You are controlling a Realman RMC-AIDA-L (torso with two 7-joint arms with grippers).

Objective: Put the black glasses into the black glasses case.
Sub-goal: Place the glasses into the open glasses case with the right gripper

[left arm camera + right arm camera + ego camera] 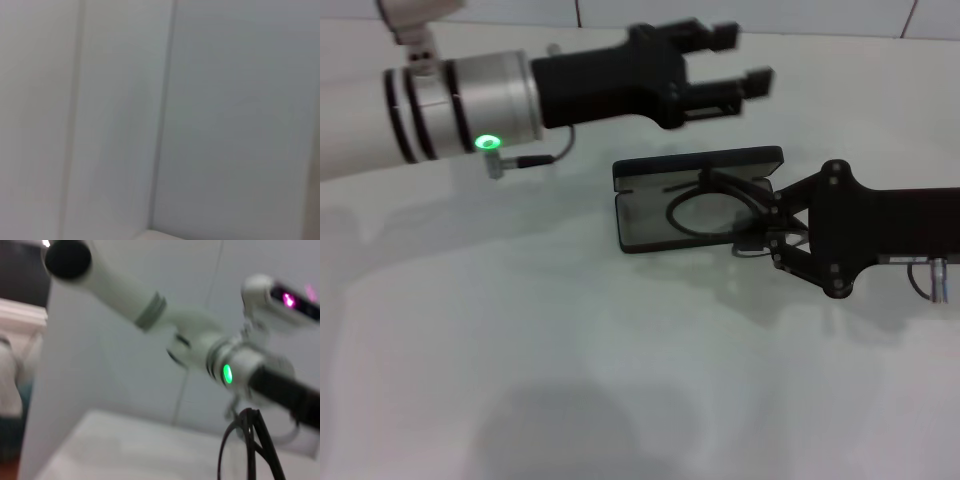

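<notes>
The black glasses case (642, 222) lies open on the white table, grey lining up, with its lid (740, 158) on the far side. The black glasses (705, 212) sit over the case's open tray, one rounded lens over the lining. My right gripper (758, 222) comes in from the right and is shut on the glasses at the case's right end. The right wrist view shows the glasses' thin frame (248, 450) close up. My left gripper (740, 60) is open and empty, held in the air beyond the case's far edge.
The left arm's silver wrist with a green light (488, 142) spans the upper left, and it also shows in the right wrist view (227, 374). The white table (570, 360) stretches toward me. The left wrist view shows only a pale wall (200, 125).
</notes>
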